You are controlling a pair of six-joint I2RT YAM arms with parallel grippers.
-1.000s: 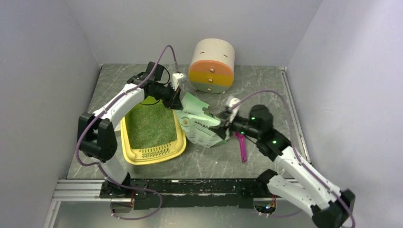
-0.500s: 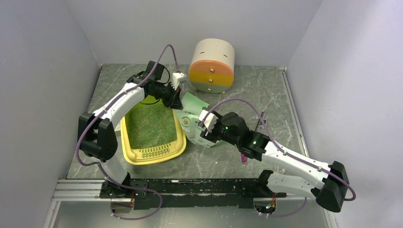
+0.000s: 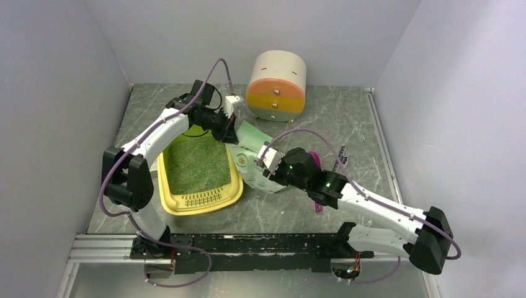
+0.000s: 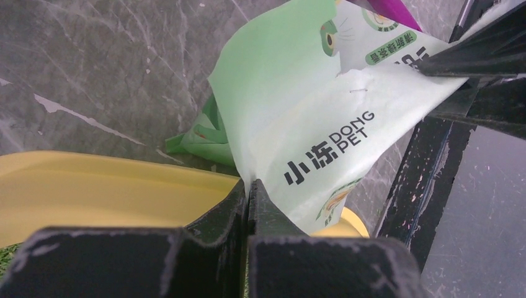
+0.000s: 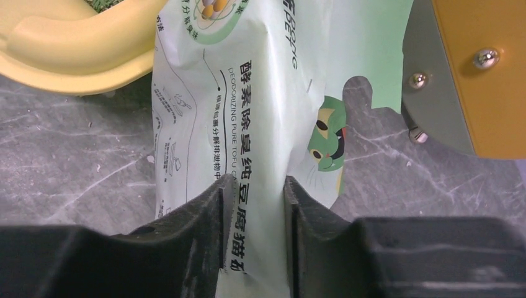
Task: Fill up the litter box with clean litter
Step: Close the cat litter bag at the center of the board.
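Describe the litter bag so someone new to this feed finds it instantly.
Find the yellow litter box left of centre. Against its right rim lies the bag, gripped by the left gripper, with the right gripper closing on it: pale green-and-white printed plastic, unlike the magenta scoop nearby.

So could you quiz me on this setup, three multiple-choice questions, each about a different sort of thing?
1. Where is the round drawer cabinet? A at the table's far edge; B at its near edge; C in its middle.
2. What colour is the litter box? A blue; B yellow; C black.
3. What is the left gripper doing? A hanging open; B gripping the cabinet; C pinching the bag.

Answers: 1 A, the overhead view shows it at the far end. 2 B, its rim and grille are yellow. 3 C, the left wrist view shows its fingers closed on the bag's edge.
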